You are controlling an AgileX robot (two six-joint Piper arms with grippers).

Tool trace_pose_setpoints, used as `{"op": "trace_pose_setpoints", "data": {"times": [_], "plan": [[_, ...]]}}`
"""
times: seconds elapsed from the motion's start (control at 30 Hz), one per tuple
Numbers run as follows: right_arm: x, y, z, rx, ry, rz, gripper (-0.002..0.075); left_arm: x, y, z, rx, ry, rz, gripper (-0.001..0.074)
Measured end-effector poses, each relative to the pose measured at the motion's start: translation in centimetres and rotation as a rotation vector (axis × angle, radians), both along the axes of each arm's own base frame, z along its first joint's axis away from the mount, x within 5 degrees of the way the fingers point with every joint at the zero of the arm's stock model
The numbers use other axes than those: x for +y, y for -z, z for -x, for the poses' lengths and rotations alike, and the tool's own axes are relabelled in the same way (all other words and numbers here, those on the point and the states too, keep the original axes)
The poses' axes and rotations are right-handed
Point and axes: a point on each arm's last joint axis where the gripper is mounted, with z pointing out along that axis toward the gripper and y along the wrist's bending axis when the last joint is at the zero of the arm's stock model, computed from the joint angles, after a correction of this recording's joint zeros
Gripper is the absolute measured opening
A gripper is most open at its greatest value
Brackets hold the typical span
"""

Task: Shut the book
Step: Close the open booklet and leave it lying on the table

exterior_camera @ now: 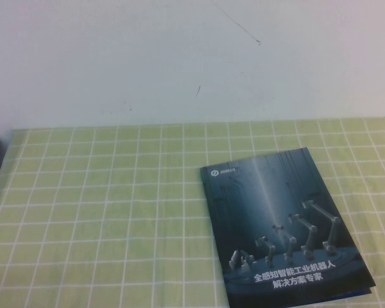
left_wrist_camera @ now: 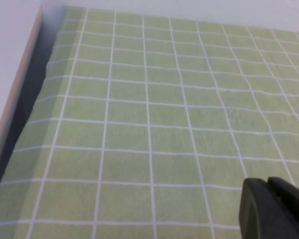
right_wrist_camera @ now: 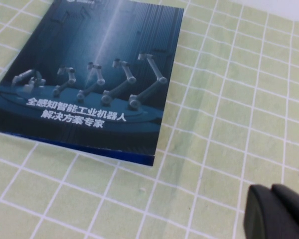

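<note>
Book (exterior_camera: 285,228) at five o'clock lies closed; right gripper (right_wrist_camera: 271,191) beside it and left gripper (left_wrist_camera: 267,186) over bare cloth (left_wrist_camera: 139,124), both pressed together empty, arguably owe only a flat press.

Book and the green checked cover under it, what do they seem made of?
Book: paper, likely coated; its dark printed cover shows a faint sheen. Table cover: probably cloth; it ripples. Left gripper hovers over bare cover, right gripper beside the book; both shut.

1 dark-blue glossy paper book (exterior_camera: 279,224). 1 green cloth w/ white grid (exterior_camera: 102,212) on the tabletop. 2 black robot hands: left hand (left_wrist_camera: 267,189) over bare cloth, right hand (right_wrist_camera: 273,194) nr the book's corner.
</note>
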Motion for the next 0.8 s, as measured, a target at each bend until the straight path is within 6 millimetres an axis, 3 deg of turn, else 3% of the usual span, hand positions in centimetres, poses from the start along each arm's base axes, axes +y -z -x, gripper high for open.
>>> {"op": "trace_pose_setpoints", "data": {"times": [0.33, 0.8], "plan": [[0.02, 0.17, -0.07, 0.001, 0.0, -0.002, -0.0003, -0.2, -0.32, -0.1, -0.076, 0.069, -0.138, -0.0004], [0.02, 0.17, -0.07, 0.001, 0.0, -0.002, -0.0003, -0.34, -0.32, -0.06, -0.085, 0.105, -0.173, -0.0004]]}}
